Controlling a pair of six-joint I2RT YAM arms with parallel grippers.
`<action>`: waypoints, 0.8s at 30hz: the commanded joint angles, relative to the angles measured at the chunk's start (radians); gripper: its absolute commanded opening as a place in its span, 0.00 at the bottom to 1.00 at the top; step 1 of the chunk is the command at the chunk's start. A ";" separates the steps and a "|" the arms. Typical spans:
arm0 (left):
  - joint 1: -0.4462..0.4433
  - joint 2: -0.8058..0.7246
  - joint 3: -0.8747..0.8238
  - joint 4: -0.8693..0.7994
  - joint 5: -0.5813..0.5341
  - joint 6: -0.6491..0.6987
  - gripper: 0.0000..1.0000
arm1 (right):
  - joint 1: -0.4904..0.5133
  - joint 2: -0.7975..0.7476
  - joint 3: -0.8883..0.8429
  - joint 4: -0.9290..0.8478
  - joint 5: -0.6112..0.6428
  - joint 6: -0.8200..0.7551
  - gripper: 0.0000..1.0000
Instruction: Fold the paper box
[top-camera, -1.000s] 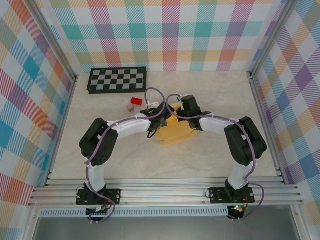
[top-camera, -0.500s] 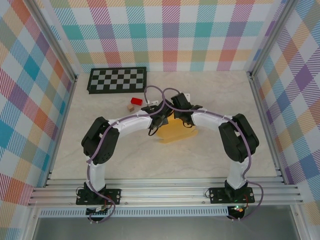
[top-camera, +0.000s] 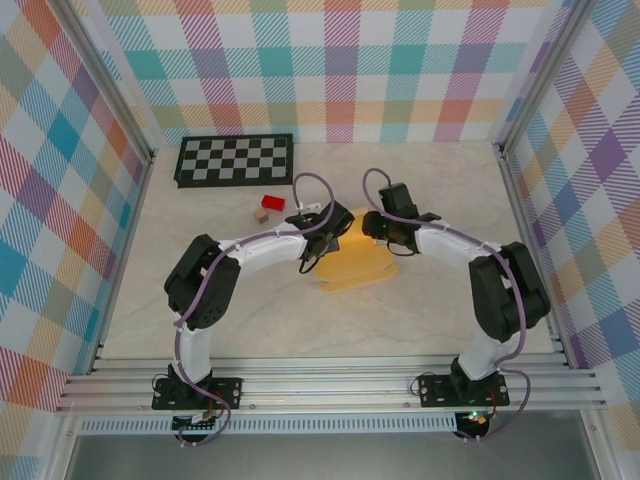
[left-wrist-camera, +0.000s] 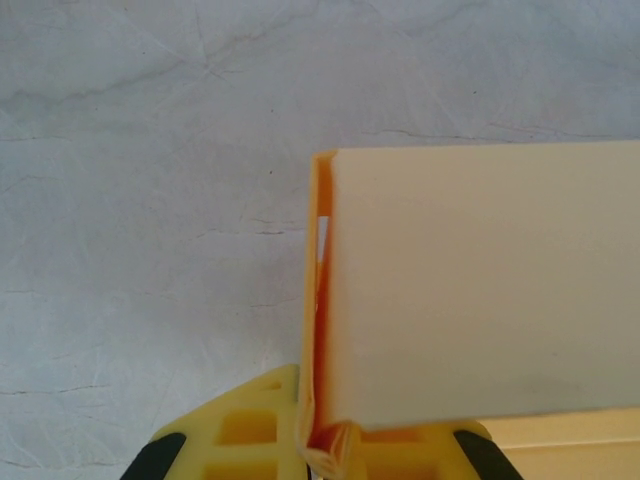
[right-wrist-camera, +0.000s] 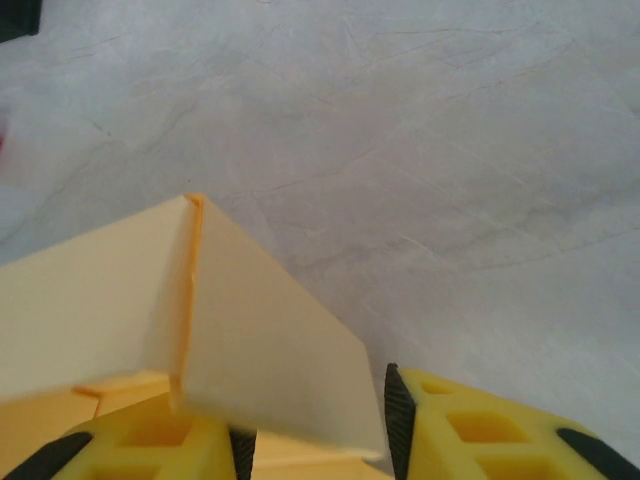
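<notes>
A pale, marbled tabletop (top-camera: 440, 310) fills the floor of the plaid-walled cell. At its far left lies a black-and-white checkerboard panel (top-camera: 234, 159), well apart from the work.

Near the middle of the table sits the yellow-orange thin cardboard paper box (top-camera: 358, 262), partly raised, with both arms bent in over its far edge.

The left gripper (top-camera: 333, 224) is clamped on the box. In its wrist view a standing wall runs down between the yellow fingers (left-wrist-camera: 230, 435), and the card is crumpled where they meet.

The right gripper (top-camera: 374, 224) stands over the neighbouring corner. From its wrist view the jaws are parted astride an upright wall, one black pad (right-wrist-camera: 395, 410) just off the card, so it looks let go rather than pinching.

A small red rectangular block (top-camera: 273, 202) and a tiny tan cube (top-camera: 262, 215) lie beside each other, left of the box and clear of it.

The main risk, as I judge it, is that the freed wall springs back or falls outward, since only one side is held. The left pinch already creases the card, so a pull there could tear or kink the flap. If the right fingers close off-line, they may crush the corner instead of seating it.
</notes>
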 joint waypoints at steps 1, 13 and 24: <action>0.035 0.016 -0.015 -0.089 -0.051 0.046 0.02 | -0.071 -0.114 -0.026 -0.039 -0.069 -0.069 0.47; 0.049 0.029 0.004 -0.079 0.009 0.277 0.01 | -0.173 -0.099 0.050 -0.121 -0.351 -0.314 0.49; 0.074 0.090 0.111 -0.199 0.112 0.329 0.33 | -0.172 -0.032 0.019 -0.116 -0.418 -0.185 0.49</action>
